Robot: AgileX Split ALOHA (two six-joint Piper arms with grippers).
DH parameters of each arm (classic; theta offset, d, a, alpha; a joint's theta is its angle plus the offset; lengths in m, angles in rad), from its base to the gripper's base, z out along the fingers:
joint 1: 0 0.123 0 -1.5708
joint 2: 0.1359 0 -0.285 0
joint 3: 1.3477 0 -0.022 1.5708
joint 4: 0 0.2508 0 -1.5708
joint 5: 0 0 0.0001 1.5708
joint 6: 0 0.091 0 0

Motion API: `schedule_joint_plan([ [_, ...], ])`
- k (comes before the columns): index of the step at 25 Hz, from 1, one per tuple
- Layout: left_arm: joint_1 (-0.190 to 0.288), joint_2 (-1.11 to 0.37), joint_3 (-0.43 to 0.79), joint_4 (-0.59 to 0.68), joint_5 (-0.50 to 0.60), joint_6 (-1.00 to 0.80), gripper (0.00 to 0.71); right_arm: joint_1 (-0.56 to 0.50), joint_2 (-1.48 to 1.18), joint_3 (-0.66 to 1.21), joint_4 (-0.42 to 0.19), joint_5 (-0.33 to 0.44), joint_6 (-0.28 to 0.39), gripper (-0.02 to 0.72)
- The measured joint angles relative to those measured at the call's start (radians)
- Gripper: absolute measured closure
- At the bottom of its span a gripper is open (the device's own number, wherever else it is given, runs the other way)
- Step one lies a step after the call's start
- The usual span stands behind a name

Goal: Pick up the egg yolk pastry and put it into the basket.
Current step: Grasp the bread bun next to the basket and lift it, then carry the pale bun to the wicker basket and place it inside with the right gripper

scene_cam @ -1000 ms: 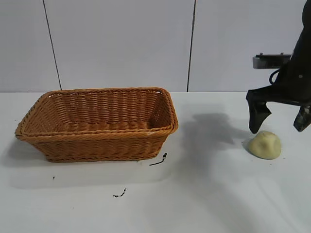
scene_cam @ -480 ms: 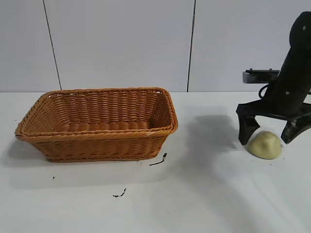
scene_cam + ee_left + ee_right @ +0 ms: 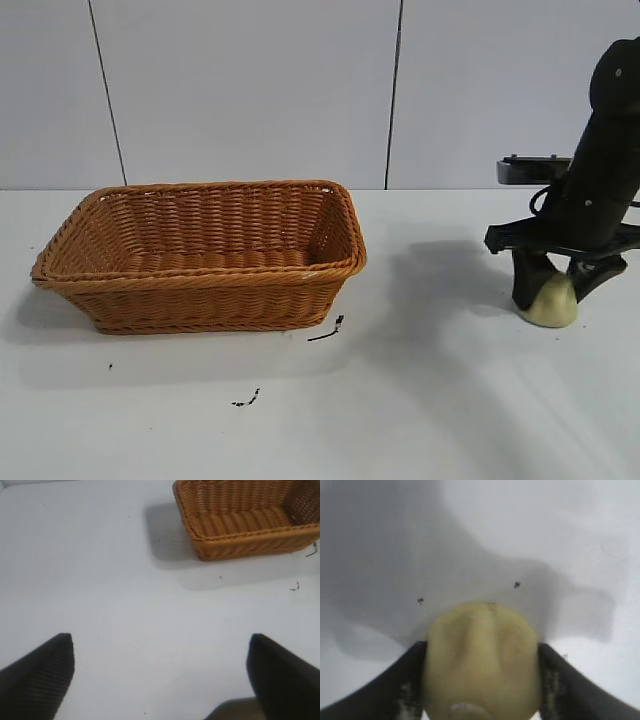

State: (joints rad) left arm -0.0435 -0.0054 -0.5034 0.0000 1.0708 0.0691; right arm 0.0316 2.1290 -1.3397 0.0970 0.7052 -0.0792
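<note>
Basket (image 3: 200,255) sits on the left half of the bench (image 3: 400,400), upright, nothing inside it that I can see. A few small black marks on the bench just in front of its right corner.

My left gripper (image 3: 160,675) is out of the exterior view; its wrist view shows both fingers spread wide over bare bench, released, holding nothing, with the basket (image 3: 247,522) well apart from it.

Egg yolk pastry (image 3: 548,300) is on the bench at the far right, well apart from the basket. My right gripper (image 3: 552,290) is down on it, 1 finger pressed against each side, grasping the pastry. Wrist view confirms: pastry (image 3: 482,660) is squeezed between the 2 dark fingers (image 3: 385,690), both touching its flanks. The pastry's base looks to be on the bench surface; can't tell if it has lifted at all.
</note>
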Motion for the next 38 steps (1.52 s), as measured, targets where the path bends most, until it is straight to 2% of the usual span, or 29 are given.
schedule_joint_plan([
  [3, 0.0, 0.0, 0.0, 0.0, 0.0, 0.0, 0.014, 0.0, -0.002, -0.003, 0.0, 0.005, 0.0, 0.578],
  [11, 0.0, 0.0, 0.0, 0.0, 0.0, 0.0, 0.014, 0.0, -0.128, -0.007, 0.0, 0.042, 0.0, 0.593],
  [18, 0.0, 0.0, 0.0, 0.0, 0.0, 0.0, 0.014, 0.0, -0.178, -0.21, 0.0, 0.232, 0.021, 0.598],
  [23, 0.0, 0.0, 0.0, 0.0, 0.0, 0.0, 0.014, 0.03, -0.178, -0.366, -0.013, 0.306, 0.046, 0.598],
  [32, 0.0, 0.0, 0.0, 0.0, 0.0, 0.0, 0.014, 0.27, -0.175, -0.524, -0.037, 0.308, 0.061, 0.601],
  [35, 0.0, 0.0, 0.0, 0.0, 0.0, 0.0, 0.014, 0.364, -0.155, -0.551, -0.039, 0.286, 0.062, 0.601],
  [38, 0.0, 0.0, 0.0, 0.0, 0.0, 0.0, 0.014, 0.462, -0.115, -0.555, -0.041, 0.23, 0.064, 0.601],
])
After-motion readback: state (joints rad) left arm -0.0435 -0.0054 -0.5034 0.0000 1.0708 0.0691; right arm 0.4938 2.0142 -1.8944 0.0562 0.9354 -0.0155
